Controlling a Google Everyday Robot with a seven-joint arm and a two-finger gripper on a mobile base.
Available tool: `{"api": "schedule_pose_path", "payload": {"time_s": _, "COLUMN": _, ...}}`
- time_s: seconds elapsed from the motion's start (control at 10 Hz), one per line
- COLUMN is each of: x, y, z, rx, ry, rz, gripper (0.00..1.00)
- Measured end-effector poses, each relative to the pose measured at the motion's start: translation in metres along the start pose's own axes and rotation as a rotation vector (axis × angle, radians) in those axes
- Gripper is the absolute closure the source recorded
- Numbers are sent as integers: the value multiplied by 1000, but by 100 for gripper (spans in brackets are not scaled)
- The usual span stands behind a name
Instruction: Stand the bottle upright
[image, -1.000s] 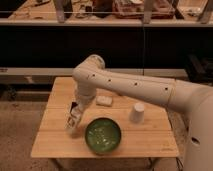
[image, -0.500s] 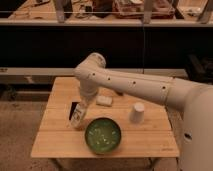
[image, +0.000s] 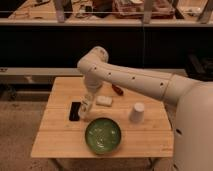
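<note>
My gripper hangs at the end of the white arm, above the left half of the wooden table. It is shut on the bottle, a small pale bottle that stands roughly upright. Whether the bottle's base touches the wood I cannot tell. A dark flat shape lies right beside the gripper on its left.
A green bowl sits just in front of the gripper. A small flat white block lies to its right, a dark red object behind that, and a white paper cup at the right. Dark shelving runs behind the table.
The gripper has moved a little to the right and away from the table's front edge, with the pale bottle in it. Bowl, cup and block have not moved.
</note>
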Motion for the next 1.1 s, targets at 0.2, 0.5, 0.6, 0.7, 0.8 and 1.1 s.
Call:
{"api": "schedule_pose_path", "payload": {"time_s": 0.2, "x": -13, "y": 1, "z": -3, "rx": 12, "ry": -30, "rz": 7, "gripper": 98}}
{"api": "schedule_pose_path", "payload": {"time_s": 0.5, "x": -27, "y": -5, "z": -5, "rx": 46, "ry": -80, "rz": 2, "gripper": 98}}
{"api": "schedule_pose_path", "payload": {"time_s": 0.6, "x": -31, "y": -7, "z": -5, "rx": 52, "ry": -89, "rz": 3, "gripper": 98}}
{"api": "schedule_pose_path", "payload": {"time_s": 0.7, "x": -33, "y": -8, "z": -5, "rx": 59, "ry": -98, "rz": 5, "gripper": 98}}
{"api": "schedule_pose_path", "payload": {"time_s": 0.8, "x": -34, "y": -10, "z": -5, "rx": 65, "ry": -105, "rz": 4, "gripper": 98}}
{"api": "schedule_pose_path", "payload": {"time_s": 1.1, "x": -36, "y": -13, "z": -3, "rx": 79, "ry": -130, "rz": -4, "gripper": 98}}
